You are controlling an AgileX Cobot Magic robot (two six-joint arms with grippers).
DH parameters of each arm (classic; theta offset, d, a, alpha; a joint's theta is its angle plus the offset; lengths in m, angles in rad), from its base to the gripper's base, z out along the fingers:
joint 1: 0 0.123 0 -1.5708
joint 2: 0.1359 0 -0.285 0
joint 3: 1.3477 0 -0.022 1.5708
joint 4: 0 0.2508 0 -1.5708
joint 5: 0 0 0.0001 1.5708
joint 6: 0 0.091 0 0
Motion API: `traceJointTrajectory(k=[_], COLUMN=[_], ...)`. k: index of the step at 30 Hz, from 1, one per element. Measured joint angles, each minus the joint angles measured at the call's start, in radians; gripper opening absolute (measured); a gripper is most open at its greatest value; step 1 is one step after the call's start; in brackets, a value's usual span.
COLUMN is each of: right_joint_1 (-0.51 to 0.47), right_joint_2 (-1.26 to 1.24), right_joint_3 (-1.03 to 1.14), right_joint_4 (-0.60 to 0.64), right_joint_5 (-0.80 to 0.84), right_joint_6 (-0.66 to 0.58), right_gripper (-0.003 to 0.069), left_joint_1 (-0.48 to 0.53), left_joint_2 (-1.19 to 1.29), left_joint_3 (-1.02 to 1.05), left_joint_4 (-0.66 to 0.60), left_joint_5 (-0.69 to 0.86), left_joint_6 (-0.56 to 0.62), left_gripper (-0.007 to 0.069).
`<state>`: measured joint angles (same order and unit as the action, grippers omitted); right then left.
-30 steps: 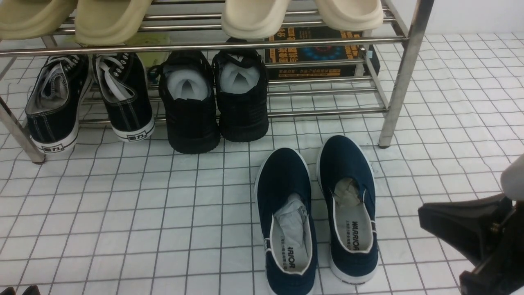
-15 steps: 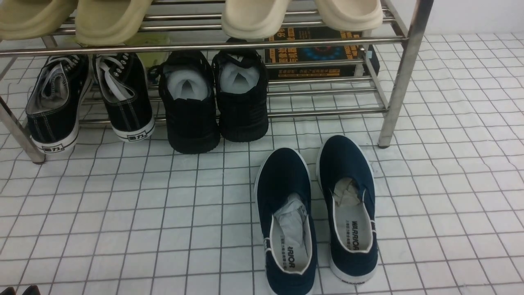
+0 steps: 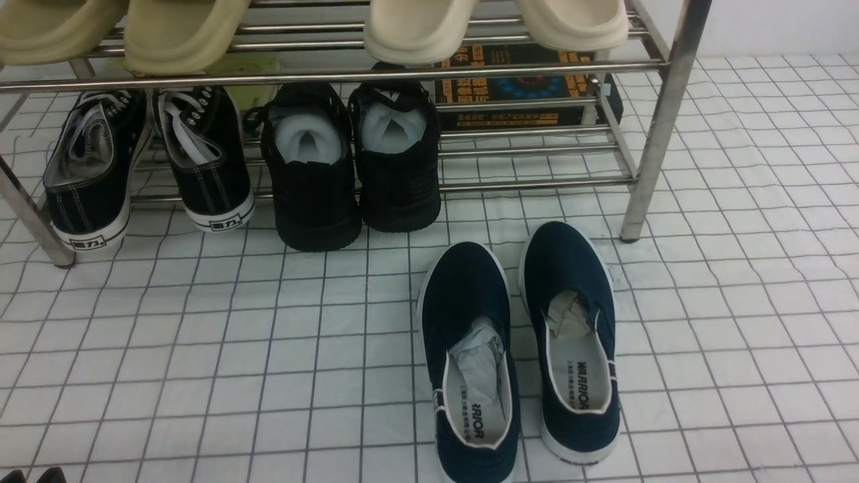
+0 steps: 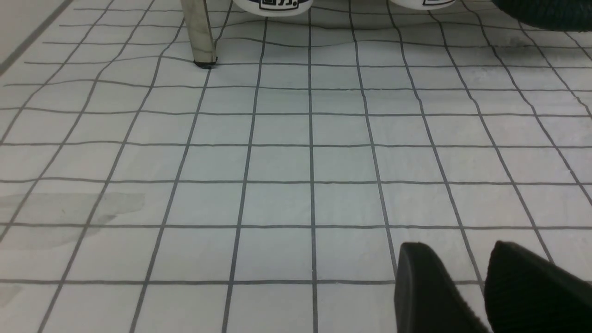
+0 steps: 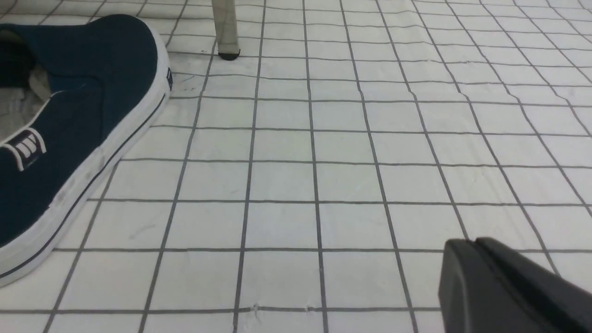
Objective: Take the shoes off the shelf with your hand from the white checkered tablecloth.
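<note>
Where the shelf [image 3: 661, 121] leaves off at its front right leg, the shoes [image 3: 517, 349] sit side by side on the tablecloth [image 3: 235, 335], off the bars, toes toward the shelf, heels toward the robot. Navy canvas, white soles; crumpled paper in both; "WARRIOR" legible on the right insole, partly covered on the left. The right shoe lies a little farther forward, its toe near the leg but apart from it. On the lower bars: black lace-up sneakers [image 3: 144, 161] at the left, all-black shoes [image 3: 352, 161] with white stuffing beside them, heels hanging over the front bar. Cream slippers [image 3: 302, 27] on the upper tier. A dark printed box [image 3: 530, 87] behind the bars at the right. Left gripper [image 3: 33, 475] shows only as two dark tips at the bottom edge of the front view; from its wrist camera the two fingers [image 4: 432, 289] stand apart with cloth visible between, jaws spread, nothing in them. Right gripper [image 5: 476, 252], seen only from its wrist camera, low over bare cloth, well apart from the nearest shoe; jaws pressed together, holding nothing.
</note>
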<state>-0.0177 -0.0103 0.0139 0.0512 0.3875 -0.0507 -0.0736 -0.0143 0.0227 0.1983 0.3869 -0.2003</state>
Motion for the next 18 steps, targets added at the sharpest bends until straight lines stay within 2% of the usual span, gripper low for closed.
traceJointTrajectory(k=[4,10,18], right_joint_1=[0.004,0.099,0.110], right_joint_2=[0.000,0.000,0.000], right_joint_3=[0.000,0.000,0.000], right_joint_4=[0.000,-0.016,-0.023], right_joint_5=[0.001,0.002,0.003], right_joint_6=[0.000,0.000,0.000], right_gripper=[0.0013,0.0017,0.0023], left_joint_1=[0.000,0.000,0.000], left_joint_2=[0.000,0.000,0.000], left_joint_3=[0.000,0.000,0.000], left_joint_4=[0.000,0.000,0.000], left_joint_5=[0.000,0.000,0.000], left_joint_6=[0.000,0.000,0.000], left_gripper=[0.0240,0.0240,0.0240])
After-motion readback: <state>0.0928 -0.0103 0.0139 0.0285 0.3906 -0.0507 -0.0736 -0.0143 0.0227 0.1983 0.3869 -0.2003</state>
